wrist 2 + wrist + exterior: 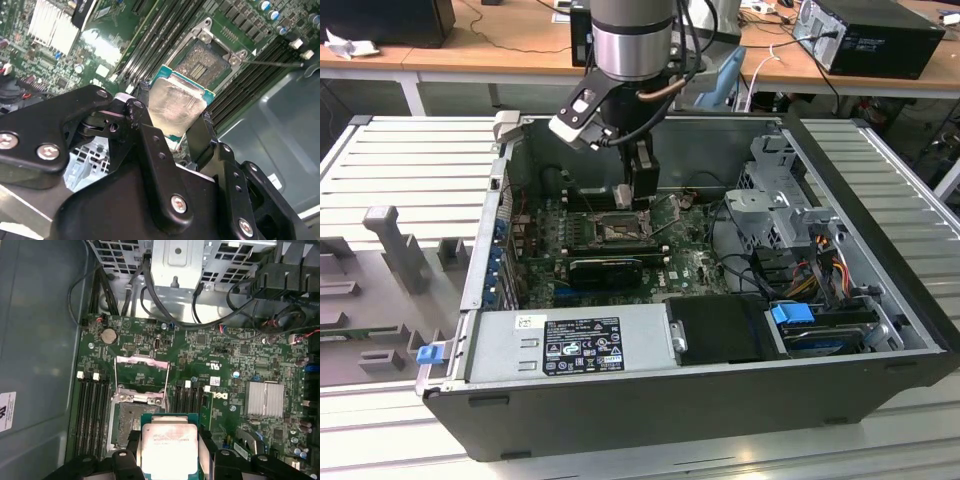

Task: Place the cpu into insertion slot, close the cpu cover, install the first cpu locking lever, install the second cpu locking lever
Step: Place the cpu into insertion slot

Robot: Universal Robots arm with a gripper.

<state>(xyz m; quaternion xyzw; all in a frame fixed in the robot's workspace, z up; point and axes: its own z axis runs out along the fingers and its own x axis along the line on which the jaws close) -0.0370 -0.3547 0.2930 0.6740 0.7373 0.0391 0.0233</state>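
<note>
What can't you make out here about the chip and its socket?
- Exterior view: the gripper blocks the gap above the insertion slot.
- First wrist view: the cpu, cropped by the edge, hides part of the slot.
- Second wrist view: fingers hide parts of the cpu's sides.

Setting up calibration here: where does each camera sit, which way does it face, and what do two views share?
Exterior view: off the arm, raised beside the open computer case, looking down into it; arm and tool show.
First wrist view: on the arm, facing the motherboard; tool shows clamping the cpu.
Second wrist view: on the arm, looking obliquely along the tool's linkage.
Both wrist views share the cpu and insertion slot.
</note>
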